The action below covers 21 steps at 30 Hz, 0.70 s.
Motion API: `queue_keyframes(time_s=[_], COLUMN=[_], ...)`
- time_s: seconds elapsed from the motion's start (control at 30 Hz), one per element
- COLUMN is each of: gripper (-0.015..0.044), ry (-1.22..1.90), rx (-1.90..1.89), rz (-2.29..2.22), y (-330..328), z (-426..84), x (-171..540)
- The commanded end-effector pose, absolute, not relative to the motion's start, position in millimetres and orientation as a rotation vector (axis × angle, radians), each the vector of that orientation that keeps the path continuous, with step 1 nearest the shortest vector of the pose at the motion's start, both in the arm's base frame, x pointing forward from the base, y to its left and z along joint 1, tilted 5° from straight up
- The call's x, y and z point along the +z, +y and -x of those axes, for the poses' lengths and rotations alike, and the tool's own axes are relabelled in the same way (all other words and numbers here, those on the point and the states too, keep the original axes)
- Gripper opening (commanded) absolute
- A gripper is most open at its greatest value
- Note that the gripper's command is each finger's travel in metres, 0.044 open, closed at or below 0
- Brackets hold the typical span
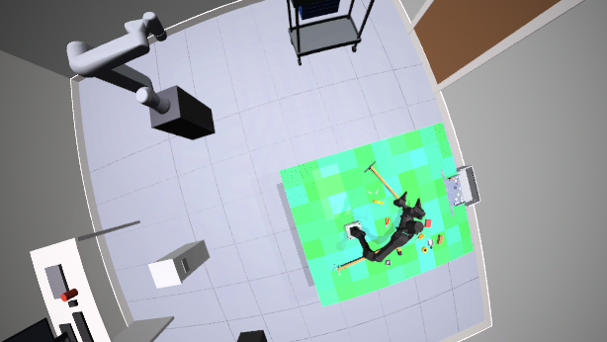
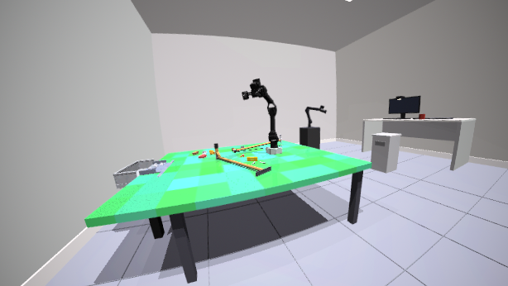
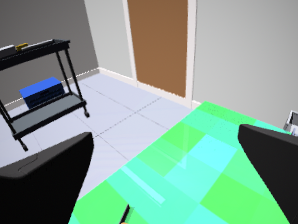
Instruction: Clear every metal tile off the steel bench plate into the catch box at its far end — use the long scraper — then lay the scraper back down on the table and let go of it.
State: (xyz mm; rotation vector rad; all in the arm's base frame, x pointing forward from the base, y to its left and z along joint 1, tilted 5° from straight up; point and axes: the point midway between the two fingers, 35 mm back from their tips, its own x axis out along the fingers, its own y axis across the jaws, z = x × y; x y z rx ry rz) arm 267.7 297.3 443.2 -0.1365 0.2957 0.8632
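Note:
The long scraper (image 1: 385, 182) (image 2: 240, 163) lies on the table, with an orange handle and a dark, wide blade; the tip of its blade (image 3: 125, 213) shows low in the wrist view. My gripper (image 1: 411, 199) (image 2: 245, 95) (image 3: 166, 135) is open and empty, high above the table; from above, it covers the handle's far end. The steel bench plate (image 1: 449, 194) (image 2: 163, 167) lies at the table's edge, with several small tiles on it, too small to tell apart. The grey catch box (image 1: 474, 185) (image 2: 124, 177) adjoins its far end.
A second orange-handled tool (image 1: 351, 263) (image 2: 252, 146) lies near the arm's base. A yellow block (image 1: 378, 202) (image 2: 251, 159), a red block (image 1: 428, 223) (image 2: 202, 156) and several small parts lie around the arm. A black cart (image 1: 326, 37) (image 3: 45, 115) stands on the floor beyond the table.

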Motion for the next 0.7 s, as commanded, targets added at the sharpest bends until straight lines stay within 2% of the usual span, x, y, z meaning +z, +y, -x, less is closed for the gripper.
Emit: queue_keyframes(time_s=[0.0,0.67], gripper=[0.0440,0.0440], ry=[0.231,-0.029], rx=[0.850,0.749], rz=[0.133,0.162], y=[298,276], z=[-290,-398], x=[456,489])
